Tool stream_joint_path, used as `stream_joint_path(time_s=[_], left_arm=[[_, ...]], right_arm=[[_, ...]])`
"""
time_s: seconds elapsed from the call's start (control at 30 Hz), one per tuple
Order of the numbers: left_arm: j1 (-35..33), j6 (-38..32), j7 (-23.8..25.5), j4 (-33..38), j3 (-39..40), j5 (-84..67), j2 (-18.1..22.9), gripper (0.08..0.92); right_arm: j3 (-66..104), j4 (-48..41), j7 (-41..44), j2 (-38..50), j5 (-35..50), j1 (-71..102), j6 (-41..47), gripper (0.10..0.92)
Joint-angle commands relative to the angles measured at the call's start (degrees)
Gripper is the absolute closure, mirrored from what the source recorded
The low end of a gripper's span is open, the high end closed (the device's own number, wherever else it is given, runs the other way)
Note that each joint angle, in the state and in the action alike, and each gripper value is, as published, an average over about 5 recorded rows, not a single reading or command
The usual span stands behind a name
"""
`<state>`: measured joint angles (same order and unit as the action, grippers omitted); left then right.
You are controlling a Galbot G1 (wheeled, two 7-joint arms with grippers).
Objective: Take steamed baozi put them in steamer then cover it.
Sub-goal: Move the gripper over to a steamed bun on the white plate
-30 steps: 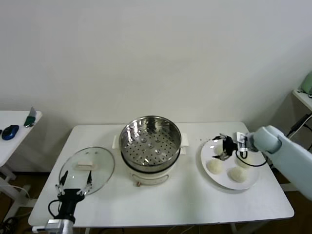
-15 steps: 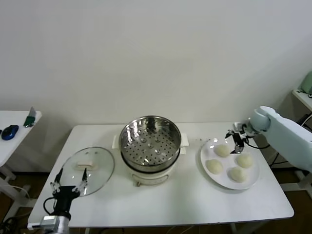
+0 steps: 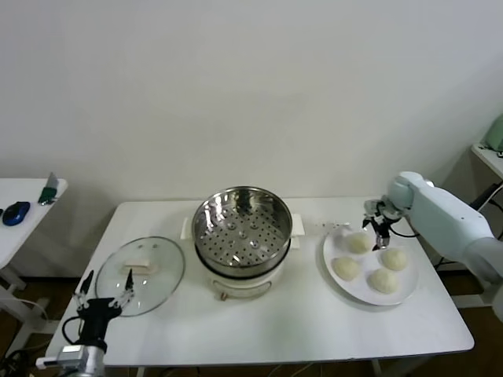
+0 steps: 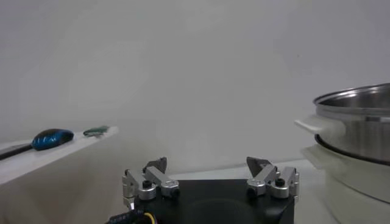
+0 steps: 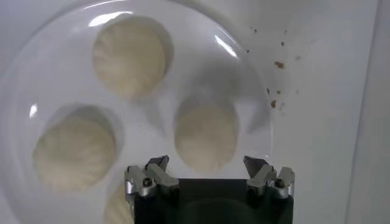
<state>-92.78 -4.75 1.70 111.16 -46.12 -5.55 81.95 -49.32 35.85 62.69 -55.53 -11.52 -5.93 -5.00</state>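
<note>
Hovering right gripper (image 3: 377, 228) over rear baozi (image 3: 358, 243) on plate (image 3: 369, 292), jaws spread wide, empty (lined up for pick). Steamer (image 3: 242, 230) uncovered to receive buns; cover (image 3: 140, 274) parked beside it. Left gripper (image 3: 102, 296) idle, wide open, near cover.

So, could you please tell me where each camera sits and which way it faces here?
Head view: high on the robot, looking down at the table, both arms in sight.
Left wrist view: low by the table's edge, looking level past the open left gripper at the wall, steamer at the right edge.
Right wrist view: above the plate, looking down past the open right gripper onto the baozi.
Head and right wrist views share plate and baozi.
</note>
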Motion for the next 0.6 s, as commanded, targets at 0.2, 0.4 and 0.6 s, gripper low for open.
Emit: stream_joint_path(time_s=[0.2, 0.4, 0.6], left_arm=[[-0.1, 0.0, 0.0, -0.3, -0.4, -0.3, 0.0, 0.177], [-0.3, -0.1, 0.0, -0.5, -0.7, -0.6, 0.0, 0.177], [-0.4, -0.1, 0.0, -0.5, -0.7, -0.7, 0.4, 0.177]], right_arm=[[0.0, -6.3, 0.5, -4.8, -1.9, 0.3, -1.6, 0.203], [0.7, -7.7, 0.4, -6.1, -2.3, 0.4, -2.1, 0.203], [0.6, -8.5, 0.2, -6.9, -2.9, 0.5, -2.4, 0.246]])
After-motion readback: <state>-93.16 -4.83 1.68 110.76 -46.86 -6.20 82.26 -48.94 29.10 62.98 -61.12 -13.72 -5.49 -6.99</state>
